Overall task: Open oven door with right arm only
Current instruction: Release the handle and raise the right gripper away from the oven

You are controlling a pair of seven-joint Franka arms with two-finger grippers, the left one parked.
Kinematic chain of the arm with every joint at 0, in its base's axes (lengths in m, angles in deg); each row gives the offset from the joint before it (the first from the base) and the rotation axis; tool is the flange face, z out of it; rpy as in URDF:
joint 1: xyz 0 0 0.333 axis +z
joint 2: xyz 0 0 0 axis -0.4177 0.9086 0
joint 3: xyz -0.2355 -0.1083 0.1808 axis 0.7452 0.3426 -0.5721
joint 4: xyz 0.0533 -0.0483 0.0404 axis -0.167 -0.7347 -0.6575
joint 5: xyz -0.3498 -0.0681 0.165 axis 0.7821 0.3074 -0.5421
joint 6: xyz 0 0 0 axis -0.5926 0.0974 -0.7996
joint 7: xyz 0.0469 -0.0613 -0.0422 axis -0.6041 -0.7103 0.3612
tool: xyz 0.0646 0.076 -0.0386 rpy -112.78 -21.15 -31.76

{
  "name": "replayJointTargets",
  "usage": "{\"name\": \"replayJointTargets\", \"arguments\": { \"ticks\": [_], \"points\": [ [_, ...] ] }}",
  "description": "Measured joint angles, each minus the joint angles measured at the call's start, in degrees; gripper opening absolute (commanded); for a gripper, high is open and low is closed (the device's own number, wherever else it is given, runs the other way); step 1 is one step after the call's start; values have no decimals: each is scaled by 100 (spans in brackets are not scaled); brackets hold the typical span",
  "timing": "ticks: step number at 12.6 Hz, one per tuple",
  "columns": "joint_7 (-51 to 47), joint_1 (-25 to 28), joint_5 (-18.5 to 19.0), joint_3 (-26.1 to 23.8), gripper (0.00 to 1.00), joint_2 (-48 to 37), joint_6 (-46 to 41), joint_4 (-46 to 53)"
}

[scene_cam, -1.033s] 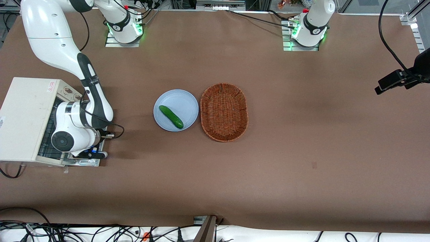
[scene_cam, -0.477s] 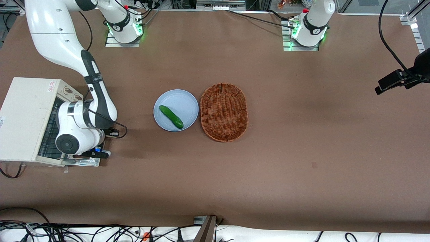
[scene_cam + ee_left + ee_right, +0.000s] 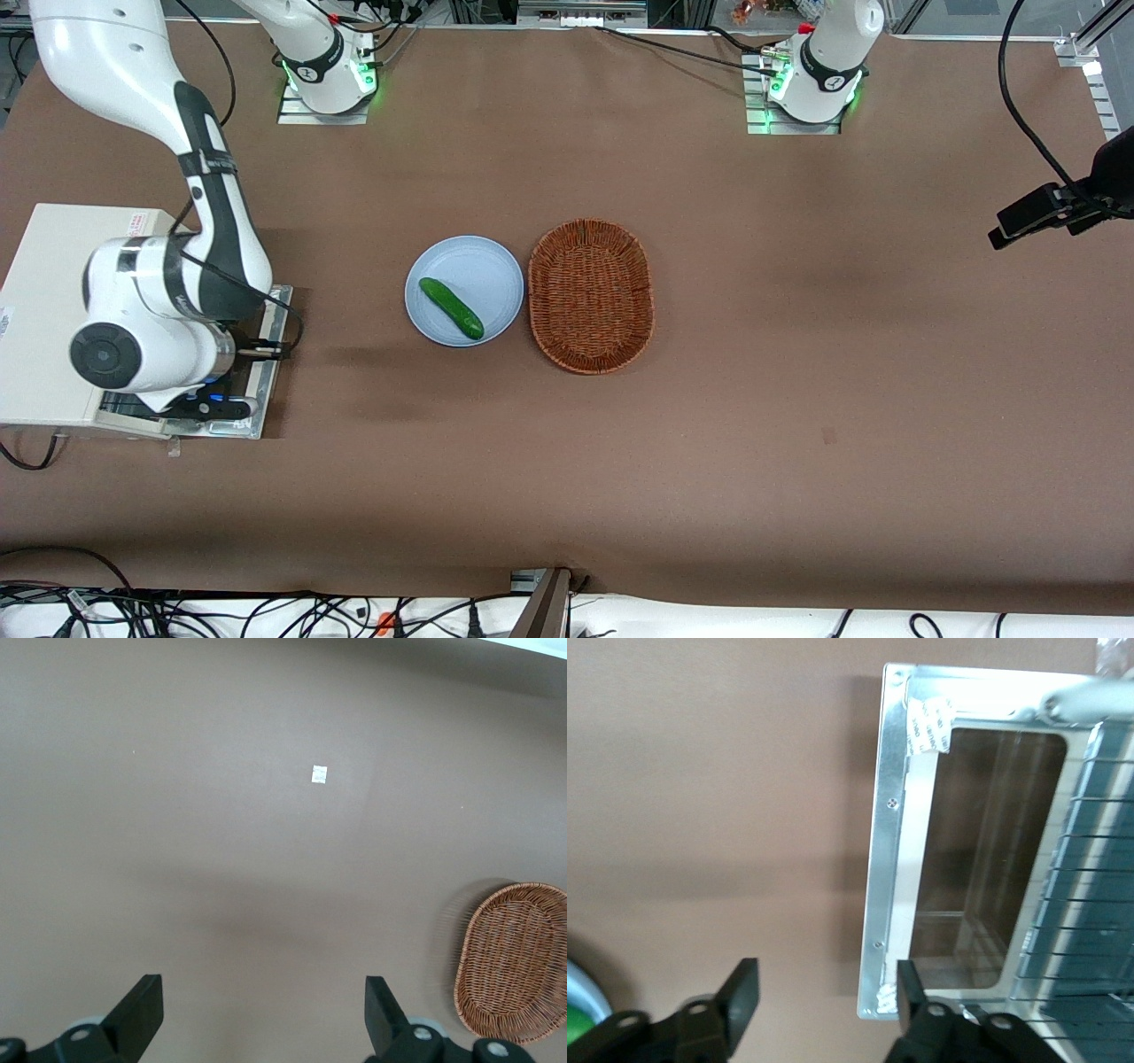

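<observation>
The cream toaster oven stands at the working arm's end of the table. Its oven door lies folded down flat on the table in front of it, bare metal-framed inner face up. The right wrist view shows that face with its dark glass window and the wire rack in the oven mouth. The right arm hangs over the door and the oven mouth. My gripper is open and empty above the door's outer edge, touching nothing. In the front view the wrist mostly hides it. The silver handle is hidden.
A light blue plate with a green cucumber sits mid-table. A brown wicker basket stands beside the plate, toward the parked arm's end, and also shows in the left wrist view. Cables run along the table's front edge.
The right arm has risen, so the wrist now covers the oven mouth. The gripper has come off the door's edge. The door lies flat.
</observation>
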Motion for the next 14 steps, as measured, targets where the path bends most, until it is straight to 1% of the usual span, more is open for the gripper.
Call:
{"name": "replayJointTargets", "arguments": {
  "ticks": [5,10,14],
  "points": [
    [602,-9,-3,105,100,-989,-697,22],
    [840,-13,-3,296,100,-2057,-1603,14],
    [1022,-16,-3,505,100,-2489,-1937,1]
  ]
}}
